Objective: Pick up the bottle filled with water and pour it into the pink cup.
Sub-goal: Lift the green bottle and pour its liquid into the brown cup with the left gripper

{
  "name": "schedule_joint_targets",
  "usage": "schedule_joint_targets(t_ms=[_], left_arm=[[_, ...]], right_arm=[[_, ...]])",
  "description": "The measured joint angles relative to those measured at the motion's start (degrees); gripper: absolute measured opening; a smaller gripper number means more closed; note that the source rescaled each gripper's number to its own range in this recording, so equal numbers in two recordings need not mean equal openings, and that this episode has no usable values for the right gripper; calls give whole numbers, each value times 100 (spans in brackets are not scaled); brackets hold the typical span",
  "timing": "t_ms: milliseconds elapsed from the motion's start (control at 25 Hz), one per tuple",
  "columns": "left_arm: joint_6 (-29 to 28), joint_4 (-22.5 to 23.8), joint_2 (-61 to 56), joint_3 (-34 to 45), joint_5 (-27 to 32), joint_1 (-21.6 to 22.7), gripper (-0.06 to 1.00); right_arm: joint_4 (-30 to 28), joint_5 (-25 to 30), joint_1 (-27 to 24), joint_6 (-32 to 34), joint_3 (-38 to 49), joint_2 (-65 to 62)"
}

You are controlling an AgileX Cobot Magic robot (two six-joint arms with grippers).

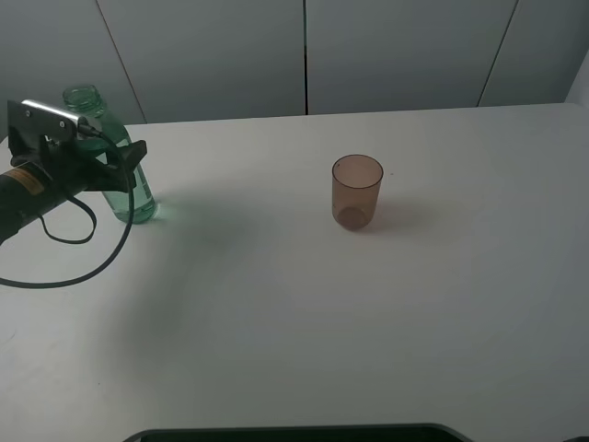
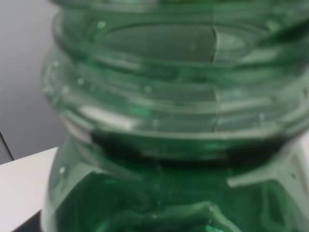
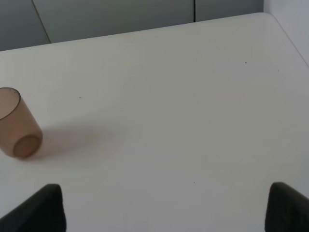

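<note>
The green-tinted bottle (image 1: pixel 140 201) stands upright on the white table at the far left, uncapped. My left gripper (image 1: pixel 124 164) is around its body at mid height, with one black finger crossing in front of it; I cannot tell how tightly the jaws hold it. In the left wrist view the bottle's threaded neck (image 2: pixel 169 145) fills the frame and hides the fingers. The pink cup (image 1: pixel 356 191) stands upright near the table's middle, well to the right of the bottle. It also shows in the right wrist view (image 3: pixel 17 123). My right gripper (image 3: pixel 164 212) is open and empty, away from the cup.
The white table (image 1: pixel 276 313) runs back to a grey panelled wall. The left arm's black cable (image 1: pixel 64 276) loops over the table at the left. A dark edge (image 1: pixel 294 431) lies along the table's front.
</note>
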Motion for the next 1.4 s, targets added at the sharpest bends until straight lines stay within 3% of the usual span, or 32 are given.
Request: schedule_joint_targets(t_ms=[360, 640, 840, 1000, 1160, 1400], left_arm=[[-26, 89, 0, 0, -11, 0, 3], [-1030, 190, -257, 11, 359, 0, 3], [-1380, 298, -582, -30, 419, 0, 2], [-1933, 833, -658, -434, 480, 0, 2], [-2565, 1517, -661, -954, 901, 0, 2], [-2697, 1901, -661, -1760, 1741, -195, 2]], right_arm=[[0, 0, 0, 0, 0, 0], [0, 0, 0, 0, 0, 0], [0, 0, 0, 0, 0, 0], [0, 0, 0, 0, 0, 0], [0, 0, 0, 0, 0, 0], [0, 0, 0, 0, 0, 0]])
